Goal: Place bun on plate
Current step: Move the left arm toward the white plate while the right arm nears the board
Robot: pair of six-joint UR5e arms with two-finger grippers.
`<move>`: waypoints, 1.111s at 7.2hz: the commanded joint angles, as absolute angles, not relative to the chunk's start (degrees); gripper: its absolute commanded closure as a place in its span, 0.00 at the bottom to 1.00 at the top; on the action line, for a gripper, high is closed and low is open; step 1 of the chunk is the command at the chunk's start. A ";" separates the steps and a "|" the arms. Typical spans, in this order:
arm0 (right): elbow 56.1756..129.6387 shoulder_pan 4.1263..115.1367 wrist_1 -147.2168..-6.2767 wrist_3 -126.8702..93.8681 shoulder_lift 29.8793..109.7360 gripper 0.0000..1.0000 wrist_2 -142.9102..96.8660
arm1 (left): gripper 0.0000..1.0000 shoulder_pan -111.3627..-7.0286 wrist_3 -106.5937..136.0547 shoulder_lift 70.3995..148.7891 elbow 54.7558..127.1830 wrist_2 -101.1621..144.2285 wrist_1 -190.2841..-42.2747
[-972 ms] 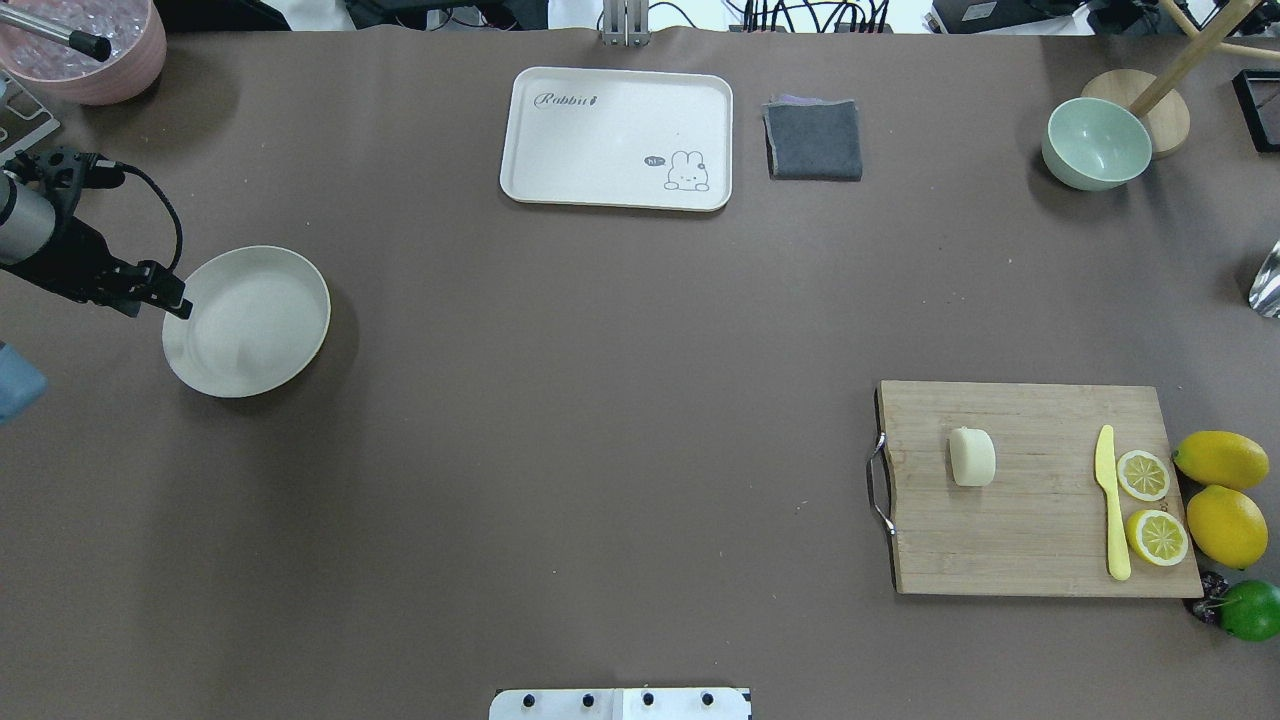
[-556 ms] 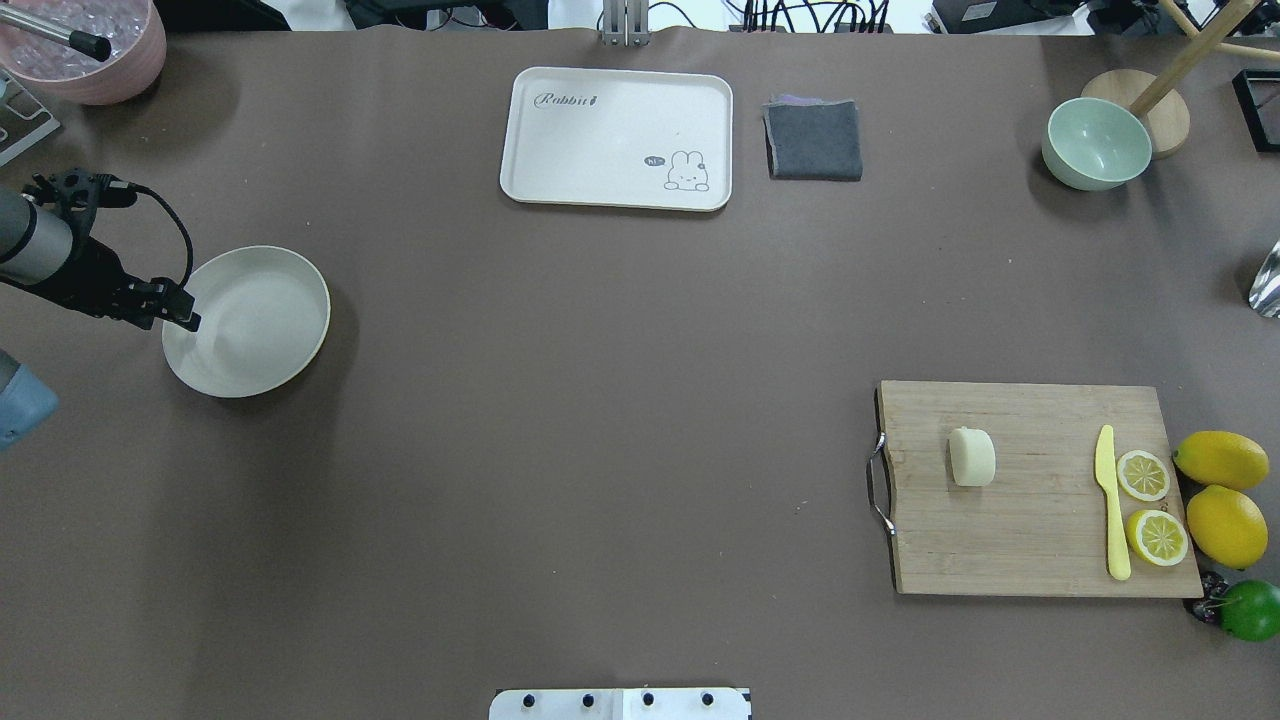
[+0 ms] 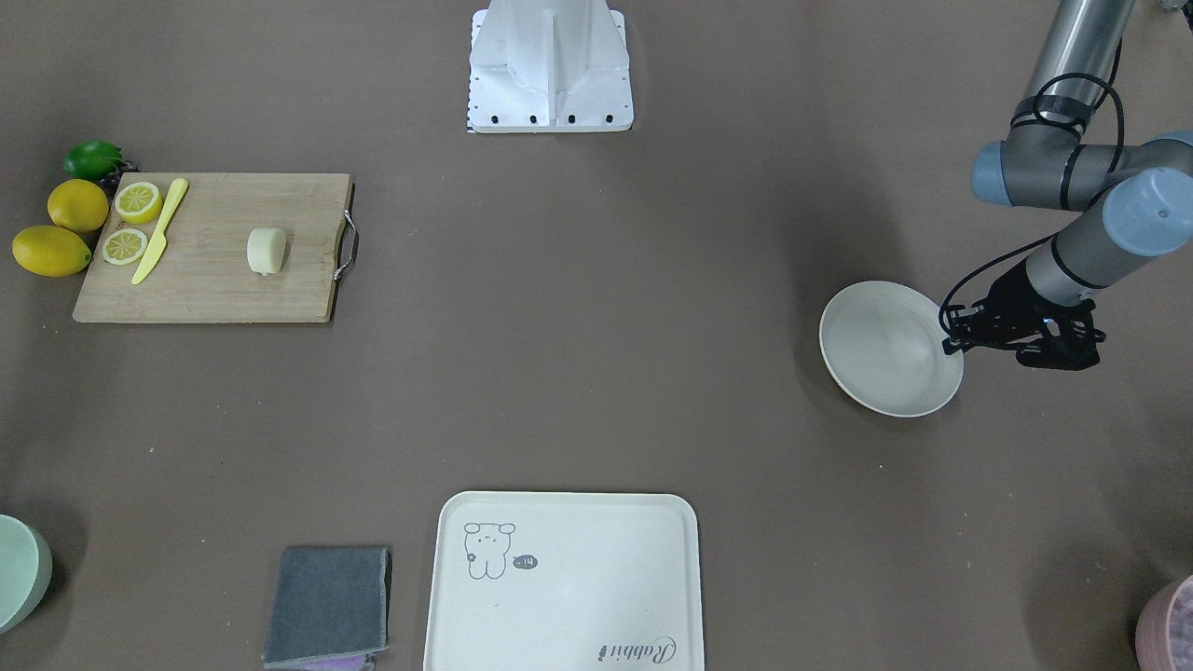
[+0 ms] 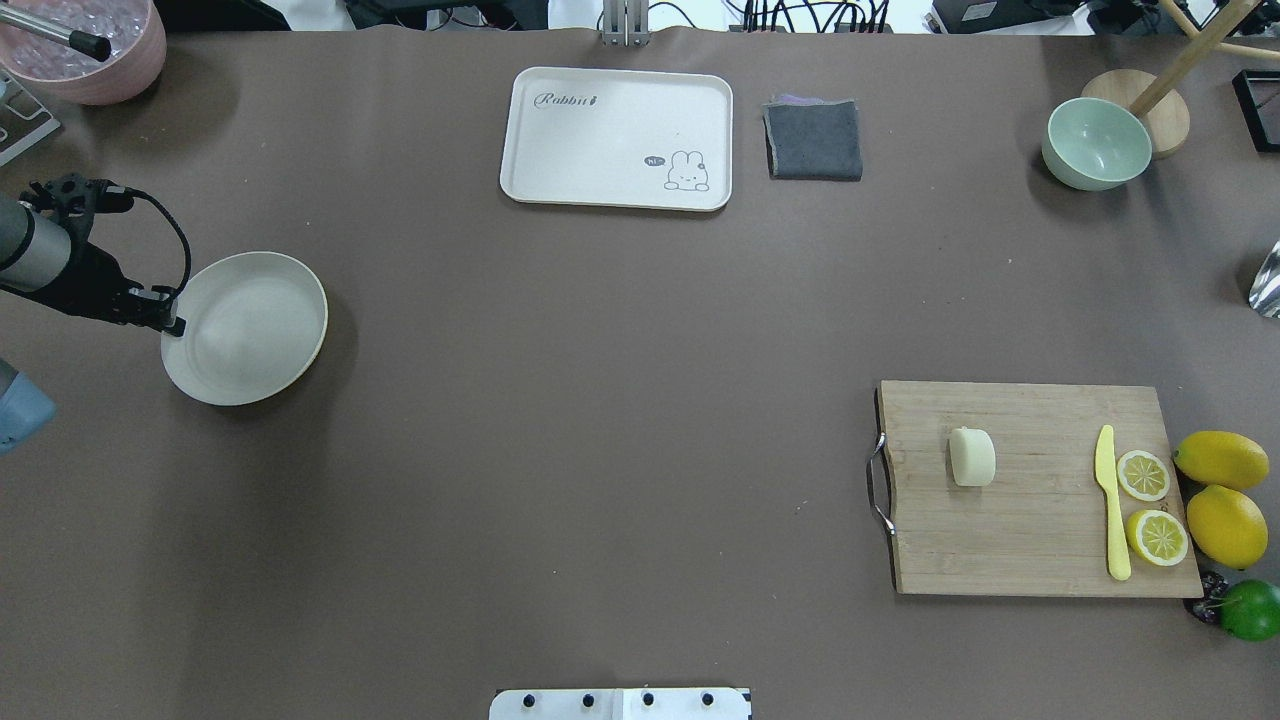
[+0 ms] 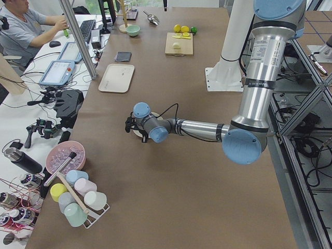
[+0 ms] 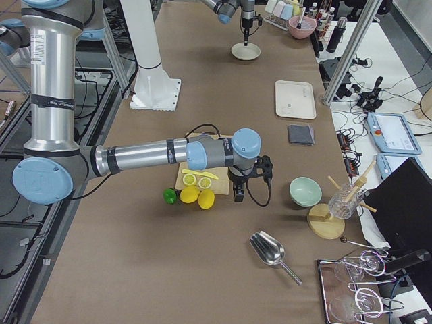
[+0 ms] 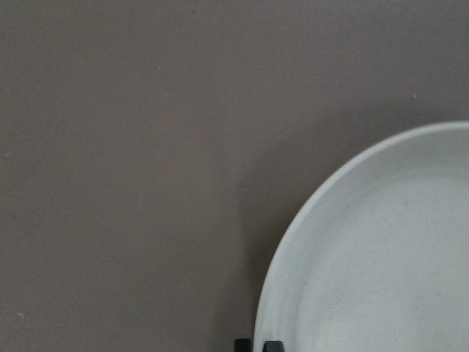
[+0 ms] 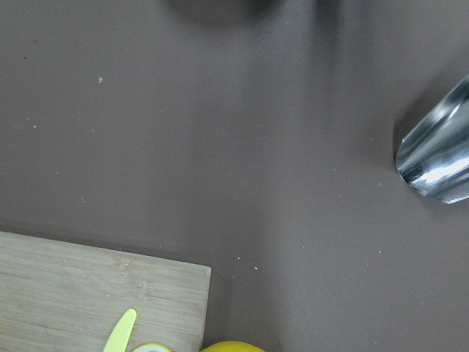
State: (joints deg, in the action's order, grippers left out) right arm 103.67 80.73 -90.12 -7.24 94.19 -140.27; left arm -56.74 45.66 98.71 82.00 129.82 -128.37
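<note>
The bun (image 4: pixel 972 457) is a pale cream block lying on the wooden cutting board (image 4: pixel 1040 520) at the right; it also shows in the front view (image 3: pixel 266 252). The off-white round plate (image 4: pixel 255 330) rests far to the left, also visible in the front view (image 3: pixel 885 349). My left gripper (image 4: pixel 176 325) is at the plate's left rim, shut on that rim. In the left wrist view the dark fingertips (image 7: pixel 270 345) straddle the plate rim (image 7: pixel 278 279). My right gripper (image 6: pixel 237 196) hangs beside the cutting board's far end near the lemons; it is open.
A cream tray (image 4: pixel 616 138), a grey cloth (image 4: pixel 813 140) and a green bowl (image 4: pixel 1096 143) line the far side. A yellow knife (image 4: pixel 1110 500), lemon halves, whole lemons (image 4: pixel 1222 460) and a lime sit at the board's right end. A metal scoop (image 8: pixel 436 165) lies nearby.
My left gripper has come down onto the plate's left rim and closed on it. The plate has shifted slightly toward me with it. The bun has not moved.
</note>
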 commanded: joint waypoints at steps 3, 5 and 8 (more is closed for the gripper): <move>113.72 68.07 -90.09 -28.13 89.59 0.00 -138.27 | 1.00 -51.71 63.05 101.50 96.39 129.29 -127.53; 114.17 60.76 -90.09 -35.12 85.72 0.00 -133.88 | 1.00 -42.42 73.43 112.19 95.98 121.42 -121.86; 116.54 49.41 -90.17 -47.28 83.06 0.00 -127.62 | 1.00 -33.93 80.95 121.98 92.05 113.29 -114.79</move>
State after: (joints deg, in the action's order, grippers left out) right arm 115.80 53.02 -90.11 -44.09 83.52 -129.36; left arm -36.28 79.31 119.15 94.56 115.44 -116.34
